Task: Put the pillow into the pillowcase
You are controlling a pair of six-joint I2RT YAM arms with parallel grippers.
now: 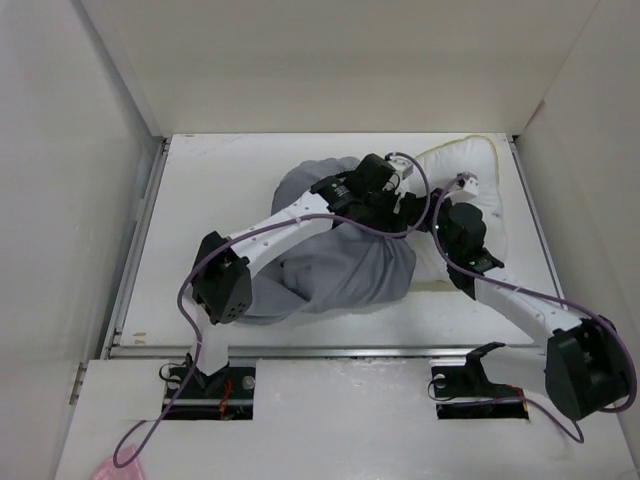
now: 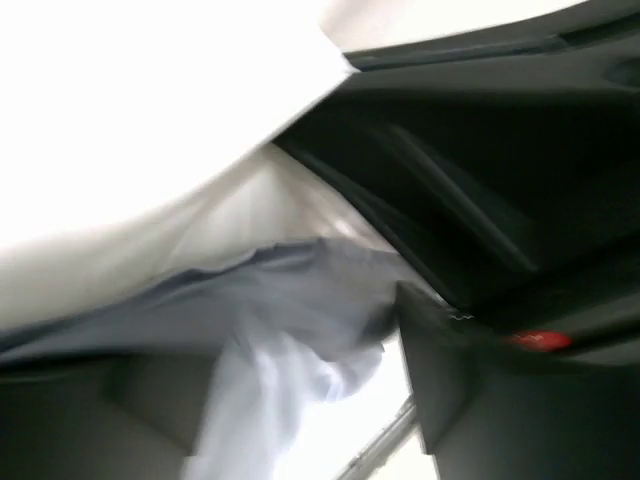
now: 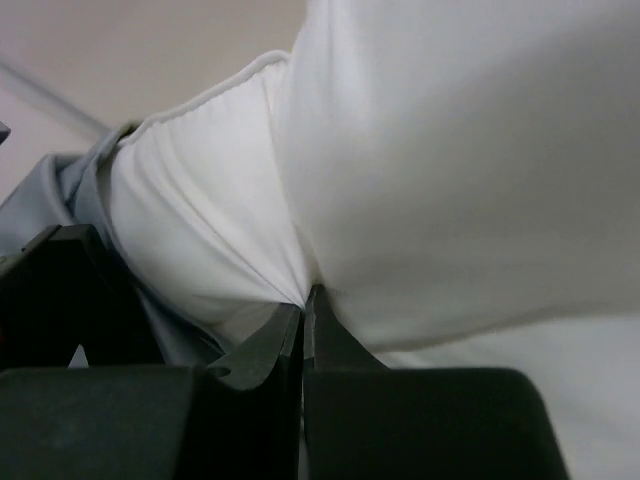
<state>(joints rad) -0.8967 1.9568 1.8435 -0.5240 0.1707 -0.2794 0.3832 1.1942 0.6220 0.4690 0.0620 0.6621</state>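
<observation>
The grey pillowcase [image 1: 340, 262] lies crumpled mid-table, its right end over the left part of the white pillow [image 1: 478, 180], whose yellow piping shows at the far edge. My left gripper [image 1: 392, 192] is at the pillowcase's mouth. In the blurred left wrist view its fingers stand apart [image 2: 310, 400], with grey cloth [image 2: 290, 320] draped over the left finger and white pillow [image 2: 130, 110] above. My right gripper [image 1: 436, 232] is shut on a pinch of white pillow fabric [image 3: 305, 297], and the pillowcase edge [image 3: 85, 185] shows at the left of that view.
White walls enclose the table [image 1: 220, 190] on the left, back and right. A metal rail [image 1: 330, 350] runs along the near edge. The two arms meet close together over the pillow's left end.
</observation>
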